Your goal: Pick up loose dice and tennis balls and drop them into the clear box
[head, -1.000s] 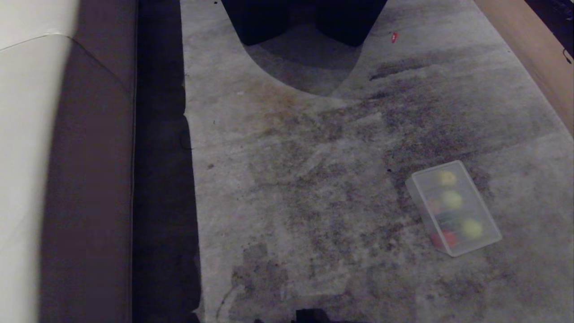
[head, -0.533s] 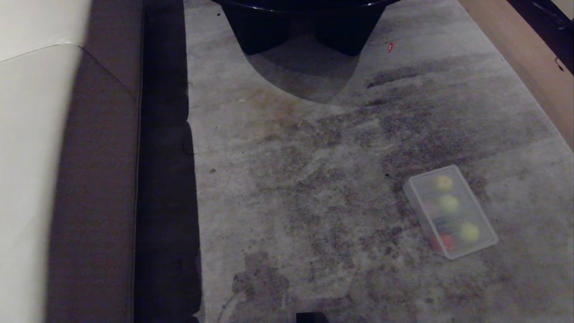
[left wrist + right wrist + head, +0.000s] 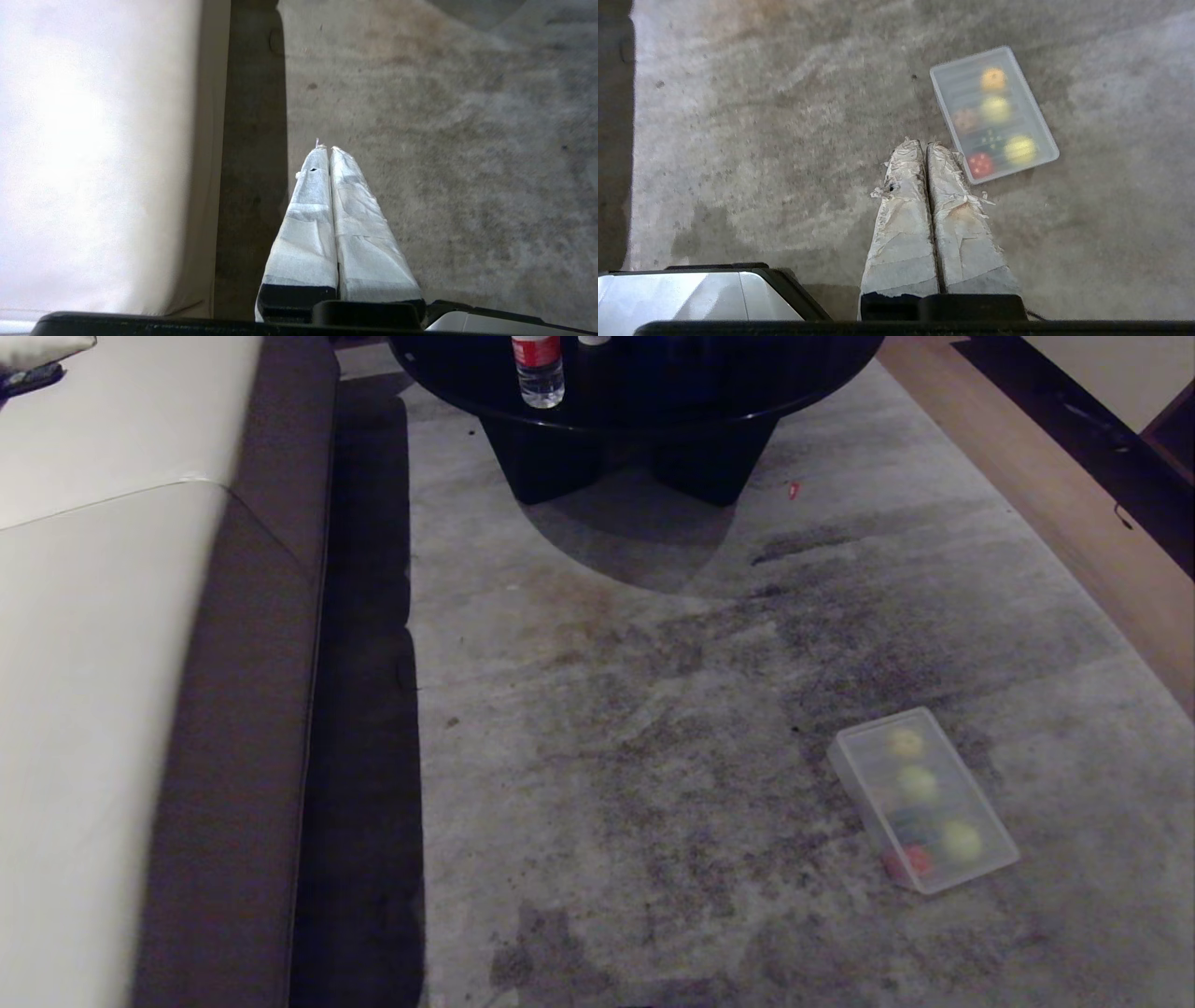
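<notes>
- Translucent plastic, the clear box [image 3: 924, 800] lies on the grey, stained carpet [image 3: 653, 728], off to the robot's right.
- Its long axis runs slantwise: the far end points towards the black round table [image 3: 644, 392], the near end swings out to the right.
- A ribbed lid seems to cover it, since its contents show only as soft blobs of colour.
- Counted in the right wrist view, it holds six pieces in two rows along its length.
- Four dice: a yellow-orange one [image 3: 993, 79] at the far end, a beige one [image 3: 965, 119], a dark green one [image 3: 988, 139] and a red one [image 3: 980, 164] at the near end.
- Two tennis balls: one [image 3: 996, 108] in the middle, the other [image 3: 1020, 149] beside the green and red dice.
- The right gripper [image 3: 924, 145] hangs above the carpet just beside the box's near corner, its two taped fingers pressed together on nothing.
- The left gripper [image 3: 326, 149] hangs over the carpet by the sofa [image 3: 121, 663], its fingers pressed together and empty as well.
- At least two bottles stand on the table.
- One small red speck [image 3: 794, 490] lies on the carpet near the table's foot.
</notes>
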You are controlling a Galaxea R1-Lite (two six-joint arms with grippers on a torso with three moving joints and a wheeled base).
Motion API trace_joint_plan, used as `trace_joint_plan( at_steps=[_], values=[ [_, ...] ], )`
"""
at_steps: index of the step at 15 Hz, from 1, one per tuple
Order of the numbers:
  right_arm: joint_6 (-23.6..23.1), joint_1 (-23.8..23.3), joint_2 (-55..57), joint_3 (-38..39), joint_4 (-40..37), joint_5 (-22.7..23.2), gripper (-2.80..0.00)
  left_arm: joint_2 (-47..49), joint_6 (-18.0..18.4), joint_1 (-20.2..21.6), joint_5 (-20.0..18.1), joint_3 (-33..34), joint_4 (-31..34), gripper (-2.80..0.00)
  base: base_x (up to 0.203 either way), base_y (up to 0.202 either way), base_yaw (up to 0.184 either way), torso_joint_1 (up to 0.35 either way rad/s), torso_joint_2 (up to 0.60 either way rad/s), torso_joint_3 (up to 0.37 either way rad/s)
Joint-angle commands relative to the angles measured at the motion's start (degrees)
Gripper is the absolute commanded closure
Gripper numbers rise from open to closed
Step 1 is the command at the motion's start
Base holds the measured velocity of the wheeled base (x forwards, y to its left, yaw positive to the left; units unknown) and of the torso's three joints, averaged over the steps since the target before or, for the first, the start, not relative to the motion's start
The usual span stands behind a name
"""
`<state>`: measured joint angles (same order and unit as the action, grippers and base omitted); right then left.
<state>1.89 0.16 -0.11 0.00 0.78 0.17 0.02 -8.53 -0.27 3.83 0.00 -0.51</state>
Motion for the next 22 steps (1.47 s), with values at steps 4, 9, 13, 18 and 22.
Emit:
trace_joint_plan(
  at_steps=[4,9,13,18,22],
  values=[
    [0.0,0.0,0.2,0.3,0.1,0.0,0.00,0.1,-0.1,0.0,0.0,0.0,0.0,0.00,0.000,0.000,0.000,0.002,0.00,0.200],
    [-0.1,0.0,0.2,0.3,0.0,0.0,0.00,0.1,-0.1,0.0,0.0,0.0,0.0,0.00,0.000,0.000,0.000,0.002,0.00,0.203],
    [0.0,0.0,0.2,0.3,0.1,0.0,0.00,0.1,-0.1,0.0,0.0,0.0,0.0,0.00,0.000,0.000,0.000,0.002,0.00,0.204],
    [0.0,0.0,0.2,0.3,0.1,0.0,0.00,0.1,-0.1,0.0,0.0,0.0,0.0,0.00,0.000,0.000,0.000,0.001,0.00,0.203],
    [0.0,0.0,0.2,0.3,0.1,0.0,0.00,0.1,-0.1,0.0,0.0,0.0,0.0,0.00,0.000,0.000,0.000,0.001,0.00,0.201]
  ],
)
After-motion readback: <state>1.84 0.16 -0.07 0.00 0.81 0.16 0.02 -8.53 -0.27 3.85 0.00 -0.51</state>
